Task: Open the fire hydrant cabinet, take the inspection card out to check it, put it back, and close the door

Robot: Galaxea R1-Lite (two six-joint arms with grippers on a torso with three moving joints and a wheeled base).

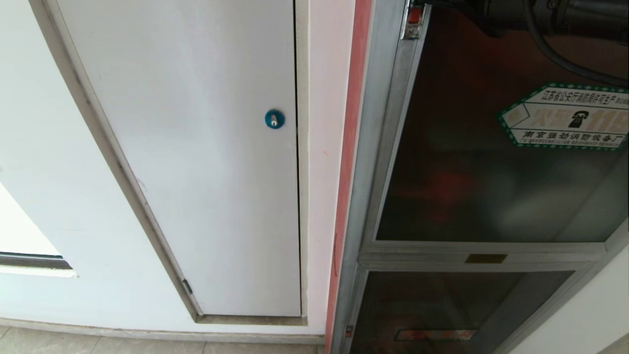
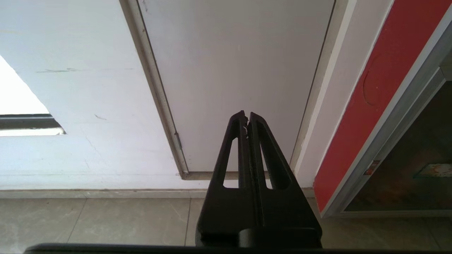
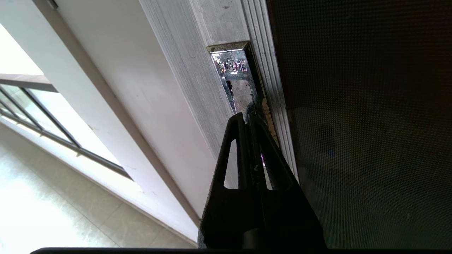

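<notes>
The right end effector (image 3: 248, 118) has its fingers pressed together, tips at the chrome latch plate (image 3: 235, 76) on the door's frame edge; whether they touch it I cannot tell. In the head view only the arm's dark housing shows at the top right, to the right of the small red latch (image 1: 415, 15).

The door (image 1: 491, 162) is tinted glass in a silver aluminium frame, shut. I judge it rigid, fairly light on its hinges, and fragile in the pane, so force belongs on the metal latch edge, not the glass. The frame looks smooth and slippery; hooking behind the latch would hold better than pinching.

The left end effector (image 2: 248, 114) hangs parked low, fingers closed on nothing, facing the white panel door (image 1: 206, 147).

Count: one fire hydrant cabinet (image 1: 366, 172), two glass doors (the upper and a lower glass door (image 1: 442, 305)), one hexagonal sticker (image 1: 565, 115), one blue round lock (image 1: 274, 119), one brass plate (image 1: 486, 258). The inspection card is not visible.
</notes>
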